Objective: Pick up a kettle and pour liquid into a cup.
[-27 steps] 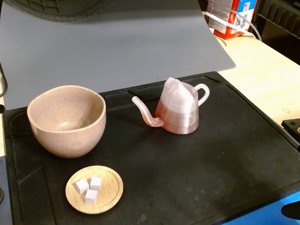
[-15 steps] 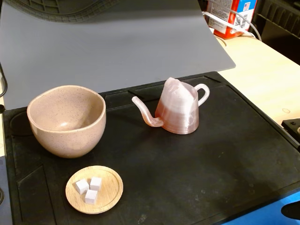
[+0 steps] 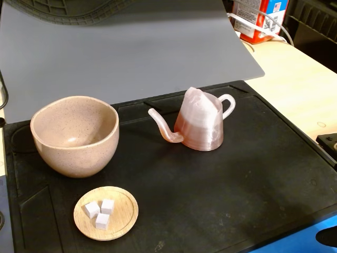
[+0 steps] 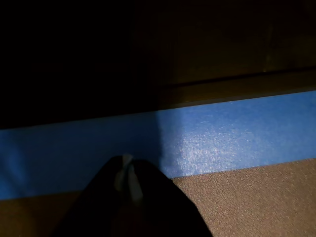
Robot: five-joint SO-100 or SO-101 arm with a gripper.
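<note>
The kettle (image 3: 200,124) stands upright on the black mat (image 3: 253,174), spout pointing left, loop handle to the right. Its lower half shows reddish-brown liquid (image 3: 202,137) through the wall. The cup (image 3: 75,134) stands to its left, upright, and looks empty. No gripper shows in the fixed view. In the wrist view my gripper (image 4: 127,175) is a dark shape at the bottom edge, its pale tips pressed together, over a blue strip (image 4: 222,138) and brown surface. Kettle and cup are out of the wrist view.
A small wooden dish (image 3: 106,212) with three white cubes (image 3: 100,211) lies in front of the cup. A grey sheet (image 3: 131,47) covers the back. A red and white container (image 3: 260,18) stands at the back right. A black part (image 3: 329,145) sits at the right edge.
</note>
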